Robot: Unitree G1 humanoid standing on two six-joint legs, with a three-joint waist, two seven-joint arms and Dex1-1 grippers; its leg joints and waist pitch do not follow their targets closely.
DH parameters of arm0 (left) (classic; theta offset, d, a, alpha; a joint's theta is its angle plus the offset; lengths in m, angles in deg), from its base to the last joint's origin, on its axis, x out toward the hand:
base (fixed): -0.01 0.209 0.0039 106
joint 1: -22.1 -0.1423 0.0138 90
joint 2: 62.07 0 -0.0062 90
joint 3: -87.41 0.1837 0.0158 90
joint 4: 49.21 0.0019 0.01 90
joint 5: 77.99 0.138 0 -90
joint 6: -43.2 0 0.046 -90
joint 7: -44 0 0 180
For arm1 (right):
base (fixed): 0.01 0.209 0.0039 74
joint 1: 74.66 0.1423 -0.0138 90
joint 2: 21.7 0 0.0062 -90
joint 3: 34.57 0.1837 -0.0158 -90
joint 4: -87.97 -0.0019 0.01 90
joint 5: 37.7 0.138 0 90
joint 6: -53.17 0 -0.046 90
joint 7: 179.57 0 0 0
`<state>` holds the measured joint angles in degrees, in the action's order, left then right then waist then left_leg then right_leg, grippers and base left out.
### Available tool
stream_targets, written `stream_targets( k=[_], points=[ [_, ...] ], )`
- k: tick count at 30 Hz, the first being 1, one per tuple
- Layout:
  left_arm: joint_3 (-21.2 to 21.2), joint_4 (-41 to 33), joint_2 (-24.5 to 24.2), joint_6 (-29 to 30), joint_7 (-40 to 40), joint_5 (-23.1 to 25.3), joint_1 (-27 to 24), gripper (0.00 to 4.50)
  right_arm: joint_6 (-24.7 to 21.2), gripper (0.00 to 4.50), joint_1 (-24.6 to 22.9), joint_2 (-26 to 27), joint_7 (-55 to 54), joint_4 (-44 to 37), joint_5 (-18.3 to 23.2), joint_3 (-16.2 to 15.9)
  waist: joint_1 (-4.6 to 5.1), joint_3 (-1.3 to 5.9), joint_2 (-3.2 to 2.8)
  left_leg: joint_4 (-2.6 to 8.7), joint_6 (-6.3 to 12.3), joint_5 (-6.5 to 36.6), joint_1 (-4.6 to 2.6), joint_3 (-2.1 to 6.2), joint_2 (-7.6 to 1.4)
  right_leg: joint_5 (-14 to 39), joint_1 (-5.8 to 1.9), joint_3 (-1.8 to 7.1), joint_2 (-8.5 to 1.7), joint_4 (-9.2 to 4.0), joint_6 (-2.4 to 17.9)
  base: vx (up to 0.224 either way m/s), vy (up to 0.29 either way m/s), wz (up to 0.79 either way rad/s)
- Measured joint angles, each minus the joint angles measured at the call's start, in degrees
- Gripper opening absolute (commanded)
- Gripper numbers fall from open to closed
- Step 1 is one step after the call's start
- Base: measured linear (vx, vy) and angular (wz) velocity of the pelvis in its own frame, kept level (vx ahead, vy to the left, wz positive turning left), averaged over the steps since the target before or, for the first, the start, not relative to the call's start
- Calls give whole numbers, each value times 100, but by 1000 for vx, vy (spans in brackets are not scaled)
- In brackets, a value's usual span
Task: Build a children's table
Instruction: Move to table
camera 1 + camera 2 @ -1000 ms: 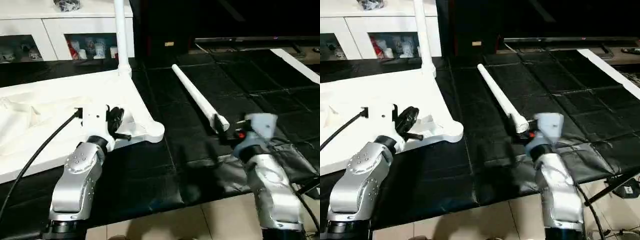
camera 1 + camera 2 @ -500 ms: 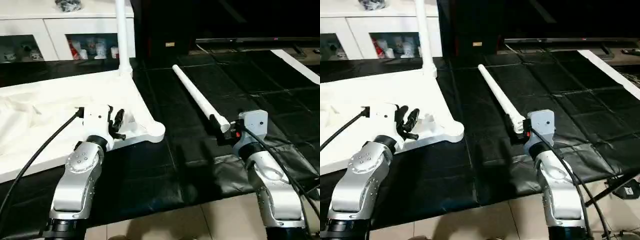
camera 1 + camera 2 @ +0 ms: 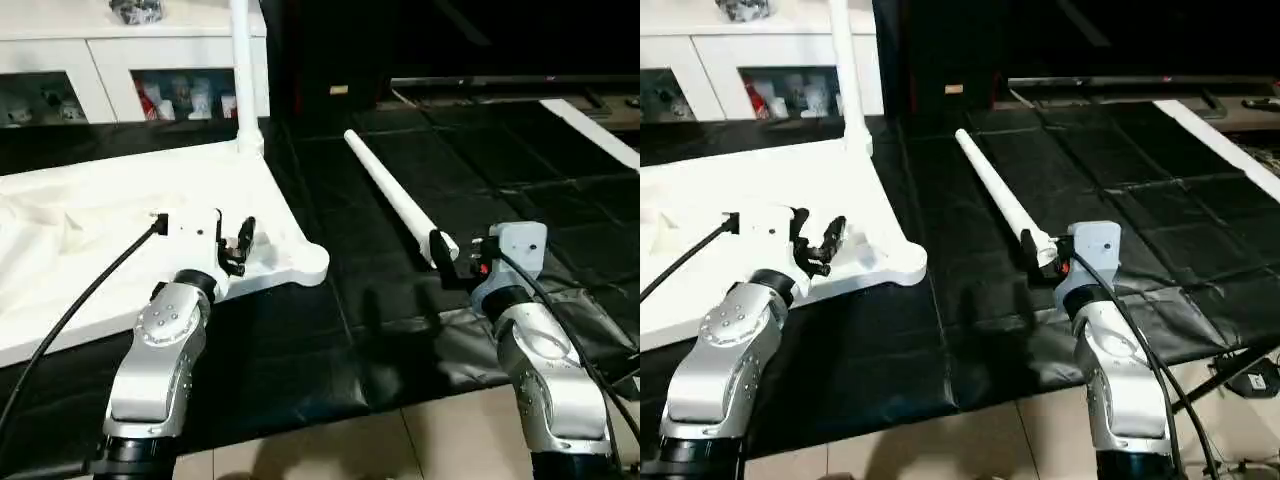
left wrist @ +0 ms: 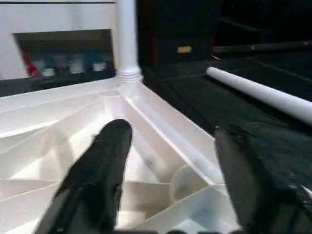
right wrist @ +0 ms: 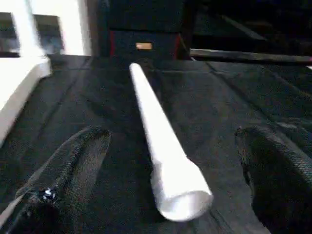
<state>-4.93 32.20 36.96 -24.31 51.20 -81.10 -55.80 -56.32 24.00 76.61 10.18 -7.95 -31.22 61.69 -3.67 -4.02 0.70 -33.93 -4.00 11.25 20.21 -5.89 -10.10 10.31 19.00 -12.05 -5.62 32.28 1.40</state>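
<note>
Reaching with our right gripper [image 5: 170, 161], fingers spread wide either side of the loose leg [image 5: 163, 141] — left gripper [image 4: 165, 161] open too — we might nudge it rolling.

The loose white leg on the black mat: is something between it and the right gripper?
No. The loose leg lies bare on the black mat, its thick end between the open fingers of the right gripper. Nothing visible lies between them.
</note>
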Motion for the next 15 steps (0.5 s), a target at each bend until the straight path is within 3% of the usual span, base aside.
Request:
stream_targets(
  k=[2, 7, 10, 11, 12, 14, 15],
  points=[
    [-4, 0, -2, 0, 0, 1, -3, 355, 0, 450, 3, -6, 72, -1, 2, -37, 25, -7, -8, -22, 1, 3, 11, 87, -1, 82, -138, -147, -34, -26, -28, 44, 0, 54],
    [-3, 0, -4, -1, -2, -1, -5, 374, 214, 450, 5, -131, 213, 4, -55, -227, 24, -7, -15, -58, 69, 39, 60, 94, 11, 250, -368, -149, -66, -32, -157, 69, 2, 60],
    [-7, 0, -9, -1, -3, -3, -7, 407, 360, 450, 10, -124, 306, 3, -41, -233, 13, -3, -19, -63, 153, 40, 92, 90, 46, 396, -519, -116, -62, -65, -234, 113, 19, 70],
    [-29, -10, -25, -4, -4, -3, -44, 406, 353, 450, 85, -47, 272, 26, -13, -234, 16, -3, -11, -54, 197, 62, 9, 40, 58, 489, -468, 78, -2, 26, -96, 198, 15, 53],
    [-99, -3, -65, -2, -10, -1, -69, 406, 340, 450, 178, 41, 253, 17, 7, -241, 22, 5, 4, -59, 212, 104, -37, 37, 111, 617, -399, 284, 56, 204, 130, 198, 15, 53],
    [-185, -15, -71, -14, -11, -7, -59, 413, 192, 450, 277, 8, 243, -36, 43, -229, 48, 30, 52, -103, 262, 175, -103, 25, 227, 647, -146, 602, 64, 596, 180, 183, -14, 15],
    [-164, -37, -37, -18, -8, -39, -51, 413, 53, 450, 276, -73, 248, -41, 61, -224, 57, 71, 135, -179, 301, 228, -107, -14, 303, 580, 61, 813, 30, 603, 36, 155, -27, 11]
  ],
)
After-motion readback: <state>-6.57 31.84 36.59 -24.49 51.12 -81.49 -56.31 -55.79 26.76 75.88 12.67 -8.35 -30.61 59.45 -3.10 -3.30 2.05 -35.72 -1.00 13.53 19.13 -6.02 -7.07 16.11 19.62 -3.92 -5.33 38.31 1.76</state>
